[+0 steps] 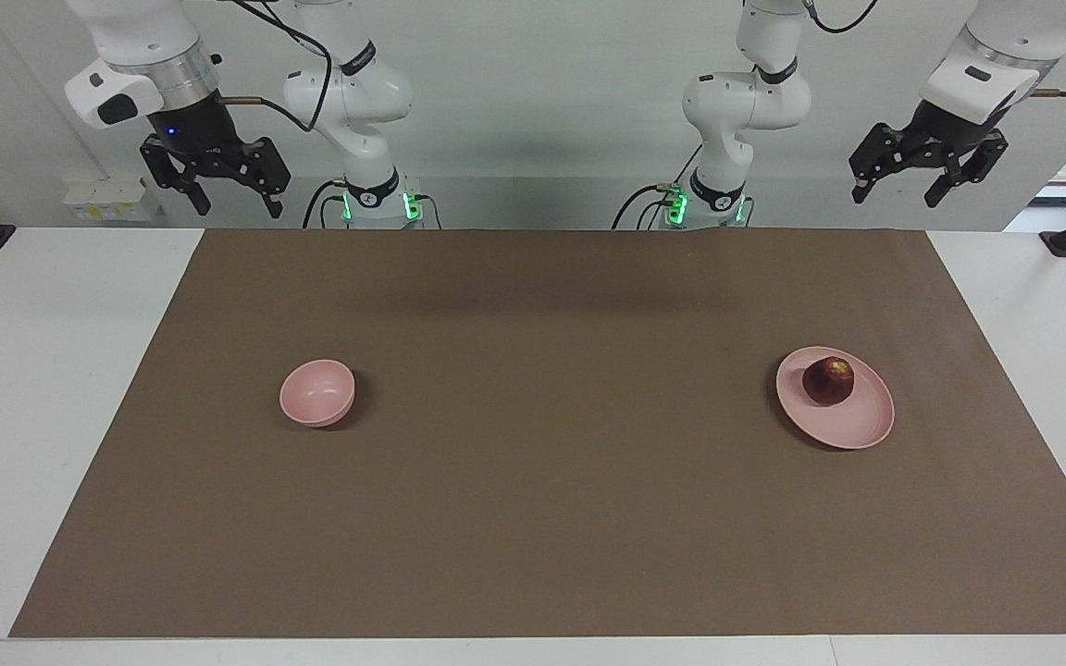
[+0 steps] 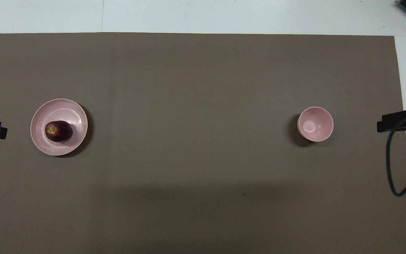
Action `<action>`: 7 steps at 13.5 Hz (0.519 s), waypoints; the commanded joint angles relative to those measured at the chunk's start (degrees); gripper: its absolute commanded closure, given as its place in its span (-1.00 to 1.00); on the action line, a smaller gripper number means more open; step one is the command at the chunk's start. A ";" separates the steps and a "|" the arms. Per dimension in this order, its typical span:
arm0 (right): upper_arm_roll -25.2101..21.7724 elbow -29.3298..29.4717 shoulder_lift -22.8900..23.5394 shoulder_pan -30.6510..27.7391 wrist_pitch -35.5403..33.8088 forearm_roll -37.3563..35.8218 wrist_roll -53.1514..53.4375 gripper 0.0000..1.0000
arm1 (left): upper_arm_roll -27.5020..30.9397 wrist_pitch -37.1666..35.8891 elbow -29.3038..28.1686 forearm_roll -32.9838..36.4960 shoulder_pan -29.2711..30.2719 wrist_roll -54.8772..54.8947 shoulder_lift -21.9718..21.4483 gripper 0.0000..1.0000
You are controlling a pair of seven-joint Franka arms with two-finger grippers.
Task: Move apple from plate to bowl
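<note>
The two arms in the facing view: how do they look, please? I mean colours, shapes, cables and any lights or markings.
Both arms have glossy white rounded shells with black rings at the joints. Green lights glow at both bases. The left gripper and the right gripper are black, two-fingered, made of angular links, each under a silver wrist collar. Black cables run along both arms. A small blue light shows above the right gripper.

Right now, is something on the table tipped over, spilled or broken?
Nothing stands out. The apple lies on the plate, toward the left arm's end of the table. The bowl stands upright and empty on the brown mat, toward the right arm's end.
</note>
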 commanded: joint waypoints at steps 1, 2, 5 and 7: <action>0.16 -0.83 -1.05 -0.32 -0.11 1.03 0.89 -1.00 | 0.77 1.37 -0.89 0.82 -0.25 0.33 -1.06 -1.00; 0.16 -0.83 -1.05 -0.32 -0.11 1.03 0.89 -1.00 | 0.78 1.74 -0.89 0.82 -0.25 0.42 -1.06 -1.00; 0.16 -0.74 -1.05 -0.32 -0.03 1.03 0.89 -1.00 | 0.78 1.83 -0.89 0.82 -0.33 -0.11 -0.97 -1.00; 0.16 -0.83 -1.05 -0.32 -0.11 1.03 0.89 -1.00 | 0.43 1.83 -0.80 0.82 -0.86 -0.73 -0.89 -1.00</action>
